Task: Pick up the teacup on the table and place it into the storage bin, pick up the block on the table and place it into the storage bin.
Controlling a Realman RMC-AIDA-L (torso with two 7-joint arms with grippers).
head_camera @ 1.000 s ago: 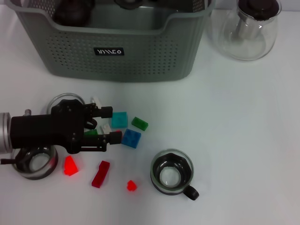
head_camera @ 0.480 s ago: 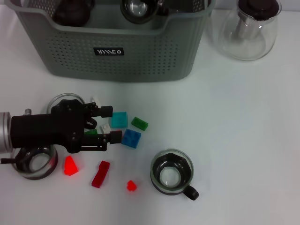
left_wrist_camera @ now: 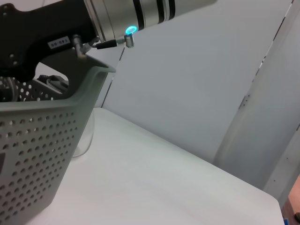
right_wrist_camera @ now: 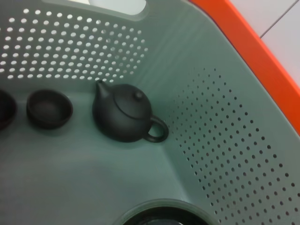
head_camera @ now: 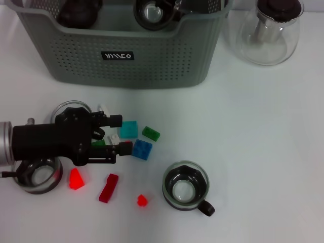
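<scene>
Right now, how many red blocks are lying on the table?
4: a red wedge block below the left gripper, a long red brick beside it, a small red block left of the handled teacup, and another peeking out by the gripper's lower fingertip. The arm may hide others.

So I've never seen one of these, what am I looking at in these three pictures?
A two-armed robot tidying a table. The head view looks down from its head: the black left gripper, fingers open, hovers over small coloured blocks, among them a blue block. A glass teacup stands nearby, the grey storage bin behind, a glass jug beside it. The other two pictures come from wrist cameras. The right wrist view looks down inside the bin at a dark teapot; a teacup hangs there, apparently held.
</scene>
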